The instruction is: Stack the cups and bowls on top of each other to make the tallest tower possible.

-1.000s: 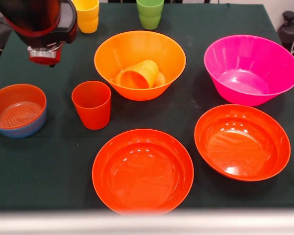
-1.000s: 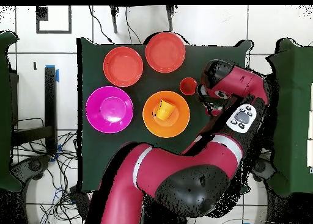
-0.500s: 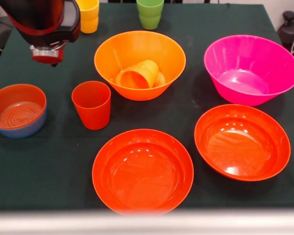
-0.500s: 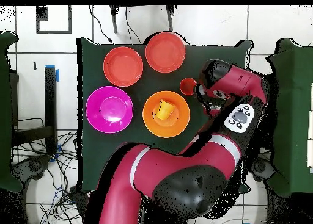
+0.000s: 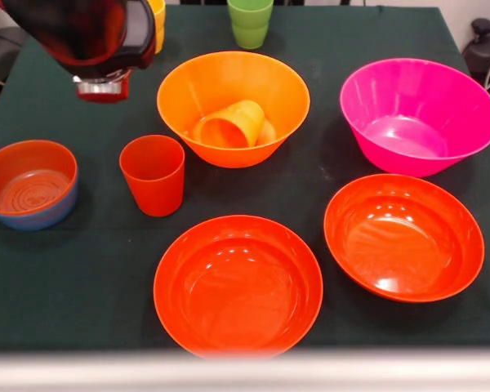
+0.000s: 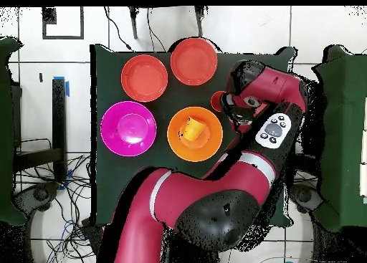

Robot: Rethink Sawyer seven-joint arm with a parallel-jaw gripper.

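the tool [image 5: 103, 87] of the red and black arm [image 6: 215, 195] is seen hanging above the dark green cloth-covered bench [image 5: 82, 269], up and to the left of the upright red-orange plastic cup [image 5: 153, 175]; whether it is wide or narrow cannot be told, and nothing is seen held in it. the red-orange plastic cup stands mouth up, its long axis vertical, between the small red-orange bowl nested in the small blue bowl [image 5: 28, 184] and the large orange plastic bowl [image 5: 233, 106]. inside the large orange bowl an orange plastic cup [image 5: 229, 125] is seen lying on its side, its long axis near level and its mouth turned toward the lower left of the front view. a yellow cup [image 5: 157, 18], mostly hidden by the arm, and a green plastic cup [image 5: 250, 21] are placed upright at the far edge. the large magenta-pink bowl [image 5: 416, 114] sits to the right, and two wide red-orange bowls [image 5: 238, 284] [image 5: 403, 237] lie side by side, apart, in the near row.
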